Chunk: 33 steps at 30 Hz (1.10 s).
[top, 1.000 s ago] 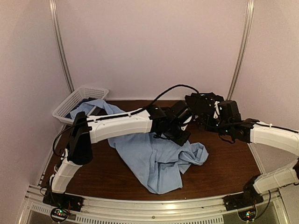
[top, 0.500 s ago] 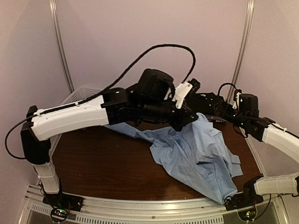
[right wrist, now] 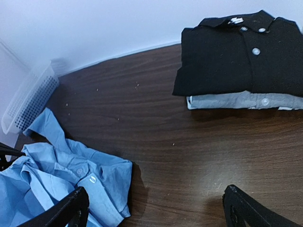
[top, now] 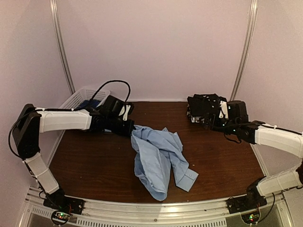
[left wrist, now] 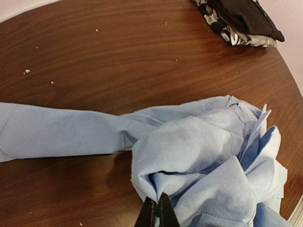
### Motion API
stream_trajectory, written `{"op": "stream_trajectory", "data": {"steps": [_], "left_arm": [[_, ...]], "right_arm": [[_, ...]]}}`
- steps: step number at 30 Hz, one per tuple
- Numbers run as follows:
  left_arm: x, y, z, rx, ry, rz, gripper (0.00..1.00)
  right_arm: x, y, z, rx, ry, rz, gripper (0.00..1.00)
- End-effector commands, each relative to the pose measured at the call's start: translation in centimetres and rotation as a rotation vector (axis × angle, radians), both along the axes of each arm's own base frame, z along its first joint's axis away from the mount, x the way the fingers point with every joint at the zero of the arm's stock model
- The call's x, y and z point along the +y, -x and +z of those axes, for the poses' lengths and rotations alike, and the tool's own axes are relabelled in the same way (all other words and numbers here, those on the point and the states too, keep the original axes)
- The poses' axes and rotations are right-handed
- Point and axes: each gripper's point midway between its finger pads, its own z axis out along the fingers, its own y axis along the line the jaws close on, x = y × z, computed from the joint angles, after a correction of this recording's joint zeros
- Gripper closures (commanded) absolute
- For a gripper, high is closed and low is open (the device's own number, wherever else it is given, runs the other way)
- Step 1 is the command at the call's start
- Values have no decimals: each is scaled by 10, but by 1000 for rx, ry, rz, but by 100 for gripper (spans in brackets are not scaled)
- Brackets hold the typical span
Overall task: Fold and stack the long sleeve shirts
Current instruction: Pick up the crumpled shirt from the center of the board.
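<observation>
The light blue shirt (top: 158, 156) lies crumpled on the brown table (top: 94, 165) at its middle, one sleeve (left wrist: 57, 137) stretched out flat. My left gripper (top: 129, 127) is at its upper left corner, shut on a fold of the blue cloth (left wrist: 199, 161); the closed fingertips (left wrist: 150, 213) show in the left wrist view. A folded black shirt (right wrist: 236, 52) lies on a folded grey one (right wrist: 241, 100), a stack at the back right (top: 204, 106). My right gripper (top: 208, 122) hangs open and empty just in front of the stack, over bare wood (right wrist: 156, 213).
A white mesh basket (top: 78, 98) with some blue cloth in it stands at the back left, also seen in the right wrist view (right wrist: 28, 97). White walls close in the table at the back and sides. Small crumbs dot the wood.
The left arm has swung down and to the left. The blue shirt, held up high toward the right before, now lies heaped at the table's middle. The right arm has swung out slightly and come back.
</observation>
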Motion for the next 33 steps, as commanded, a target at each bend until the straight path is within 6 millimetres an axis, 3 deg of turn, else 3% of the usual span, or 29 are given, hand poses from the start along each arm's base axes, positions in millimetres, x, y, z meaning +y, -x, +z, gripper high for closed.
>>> {"op": "stream_trajectory", "data": {"steps": [1, 5, 10, 16, 21, 25, 26, 27, 30, 33], "left_arm": [[-17, -2, 11, -25, 48, -13, 100], [-11, -3, 6, -23, 23, 4, 100], [-8, -2, 10, -31, 21, 5, 100], [-4, 3, 13, -37, 18, 3, 100], [-5, 8, 18, -42, 38, -21, 100], [-13, 13, 29, -55, 76, -74, 100], [-15, 15, 34, -63, 86, -90, 100], [-17, 17, 40, -74, 96, -106, 100], [-24, 24, 64, -118, 129, -153, 100], [-35, 36, 93, -176, 159, -213, 100]], "right_arm": [[40, 10, -17, 22, 42, 149, 0], [70, 21, -48, 82, 96, 228, 0], [100, 18, -67, 99, 51, 312, 0], [141, 25, -99, 163, 64, 447, 8], [161, 29, -116, 191, 28, 501, 16], [171, 22, -114, 181, -7, 506, 38], [173, 20, -110, 173, -17, 505, 49], [174, 18, -106, 165, -27, 501, 67], [175, 13, -91, 144, -33, 485, 98], [162, 5, -62, 86, -4, 416, 100]]}}
